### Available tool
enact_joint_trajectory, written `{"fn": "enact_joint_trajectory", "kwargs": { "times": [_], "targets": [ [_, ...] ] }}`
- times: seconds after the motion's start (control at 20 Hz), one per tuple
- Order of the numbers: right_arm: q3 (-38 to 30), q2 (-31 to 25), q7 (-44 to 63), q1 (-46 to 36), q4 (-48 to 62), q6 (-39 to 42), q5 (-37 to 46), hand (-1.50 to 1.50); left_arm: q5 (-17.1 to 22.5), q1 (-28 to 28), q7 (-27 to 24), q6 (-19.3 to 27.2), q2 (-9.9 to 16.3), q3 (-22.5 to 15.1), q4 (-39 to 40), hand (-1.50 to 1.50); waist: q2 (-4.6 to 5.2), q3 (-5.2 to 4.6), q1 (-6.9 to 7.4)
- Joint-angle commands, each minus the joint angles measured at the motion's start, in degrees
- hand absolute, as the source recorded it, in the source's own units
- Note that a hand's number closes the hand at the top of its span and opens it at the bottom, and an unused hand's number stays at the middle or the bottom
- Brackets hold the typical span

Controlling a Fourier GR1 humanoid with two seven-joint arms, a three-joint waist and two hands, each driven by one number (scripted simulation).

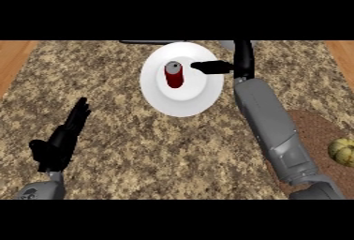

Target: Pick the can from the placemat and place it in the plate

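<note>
Can (173,74) stands on the plate (182,101), upper centre; right hand (220,67) beside it — fingers straight, partly hidden; left hand (66,136) open, lower left.

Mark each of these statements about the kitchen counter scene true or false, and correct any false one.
1. The can stands on the white plate. True.
2. The right hand is beside the can, over the plate. True.
3. The left hand is curled round the can. False: it rests open at the lower left, far from the can.
4. The can lies on the brown placemat. False: the placemat, at the right, has no can on it.
5. A yellowish round object sits at the right edge, on the placemat. True.
</note>
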Motion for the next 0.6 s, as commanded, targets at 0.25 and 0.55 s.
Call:
{"fn": "enact_joint_trajectory", "kwargs": {
  "times": [0.25, 0.55],
  "targets": [
    [-5.83, -11.45, -15.64, 8.57, 4.08, 19.61, -6.45, -1.5, -0.62, 0.2, -3.0, 0.17, 0.13, 1.03, 2.97, 0.0, -0.08, -0.03, -0.67],
    [-5.57, -14.71, -25.41, 9.86, 11.51, 23.04, -4.2, -1.5, -0.28, -2.36, -0.81, -0.06, 1.1, 2.07, 2.87, 0.0, 0.07, 0.0, -0.2]
  ]
}}
